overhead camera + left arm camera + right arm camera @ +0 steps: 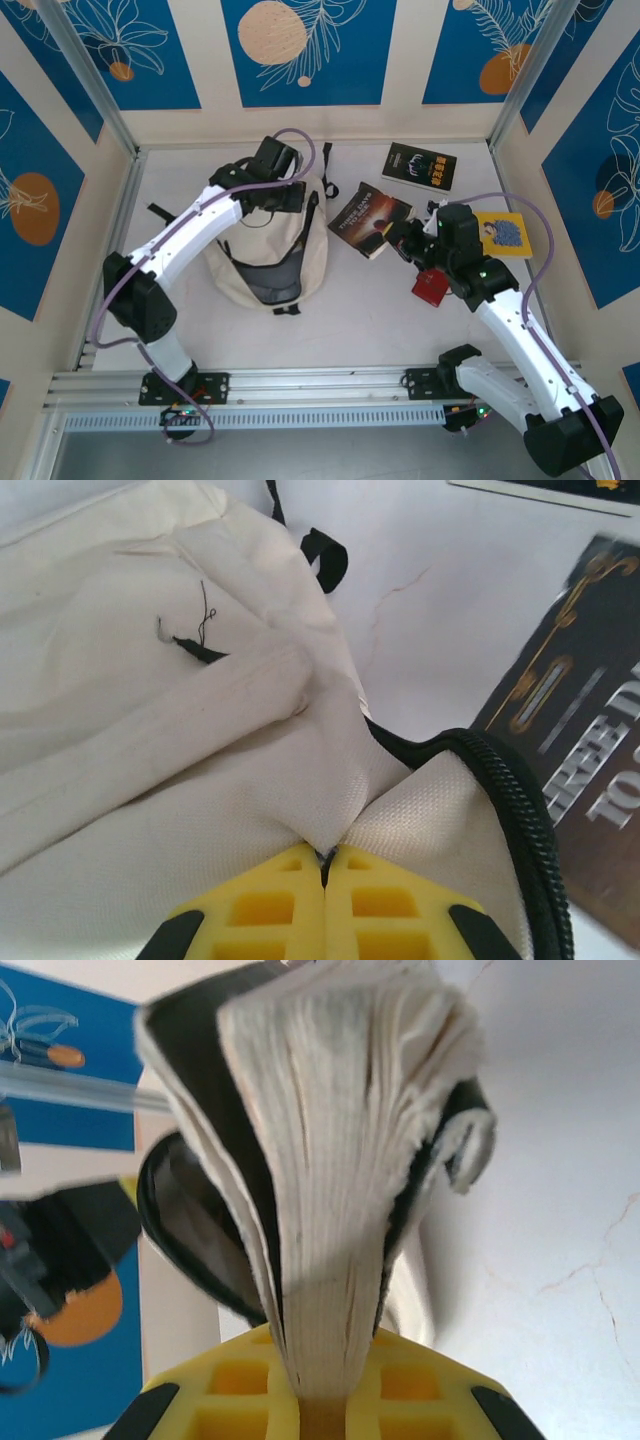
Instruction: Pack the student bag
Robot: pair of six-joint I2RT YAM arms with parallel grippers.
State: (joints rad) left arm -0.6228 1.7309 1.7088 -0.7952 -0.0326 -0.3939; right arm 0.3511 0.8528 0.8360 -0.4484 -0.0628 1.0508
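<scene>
The student bag (262, 262), cream canvas with black straps, lies left of the table's middle with its opening facing the near edge. My left gripper (286, 196) is at the bag's far end, shut on a pinch of its cream fabric (325, 820) beside the black zipper (525, 810). My right gripper (407, 238) is shut on a dark-covered book (368, 222) and holds it just right of the bag. In the right wrist view the book's pages (330, 1160) fan out from between my yellow fingers (230, 1390).
A black book (420, 165) lies at the back of the table. A yellow book (505, 233) lies behind my right arm, and a small red object (432, 287) sits beside it. Metal frame posts and walls bound the table.
</scene>
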